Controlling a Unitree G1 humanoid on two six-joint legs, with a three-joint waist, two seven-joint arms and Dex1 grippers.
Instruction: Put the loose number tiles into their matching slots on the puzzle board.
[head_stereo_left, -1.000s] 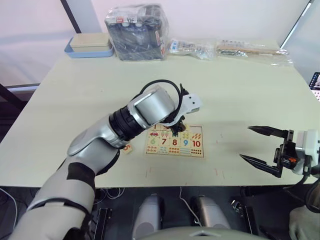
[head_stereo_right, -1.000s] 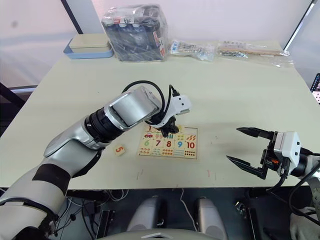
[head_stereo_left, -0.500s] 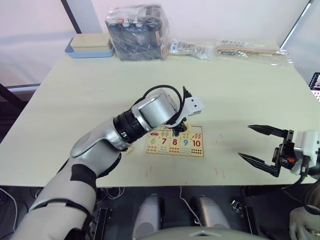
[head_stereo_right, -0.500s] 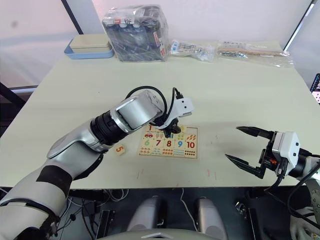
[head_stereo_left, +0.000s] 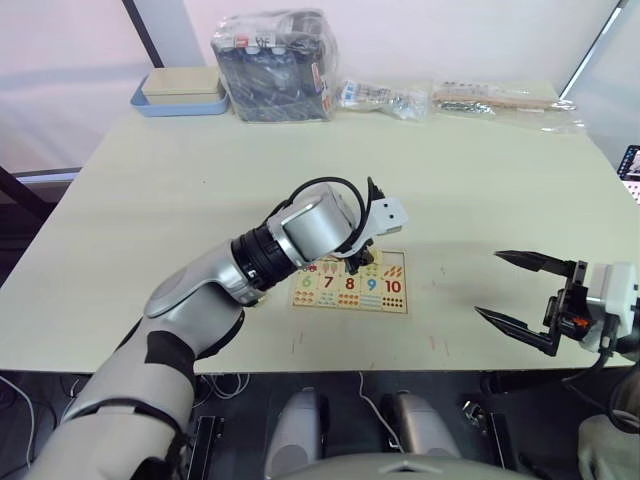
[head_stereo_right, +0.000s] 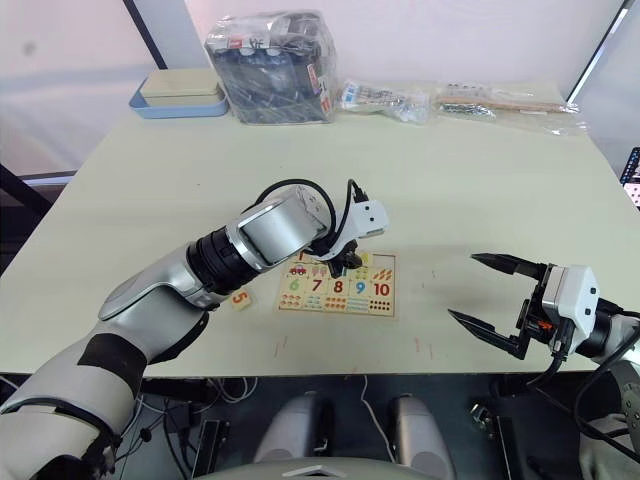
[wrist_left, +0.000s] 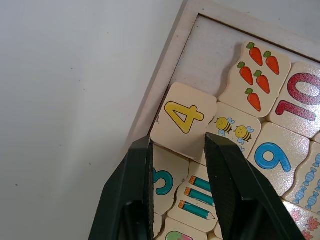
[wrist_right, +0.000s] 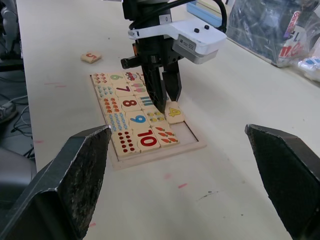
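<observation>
The puzzle board (head_stereo_right: 386, 311) lies near the table's front edge, with numbers 6 to 10 and counting pictures on it. My left gripper (wrist_left: 177, 141) hangs over the board's top row, shut on the yellow number 4 tile (wrist_left: 184, 119). That tile lies slightly askew over the strip of slots. A tile with a blue 3 (wrist_left: 162, 181) sits beside it in the row, and the end slot (wrist_left: 207, 55) is a bare recess. The number 5 tile (head_stereo_right: 238, 297) lies loose on the table left of the board. My right gripper (head_stereo_right: 462, 286) stands open and holds nothing, right of the board.
A blue tray (head_stereo_left: 150, 104) with a pale box on it stands at the far left. Next to it sits a plastic-wrapped bundle (head_stereo_left: 272, 62), and two clear bags (head_stereo_left: 385, 95) (head_stereo_left: 500, 100) lie along the back edge. The table's front edge runs just below the board.
My left arm has leaned a little further right over the board's top row, still holding the 4 tile. The right gripper has stayed put.
</observation>
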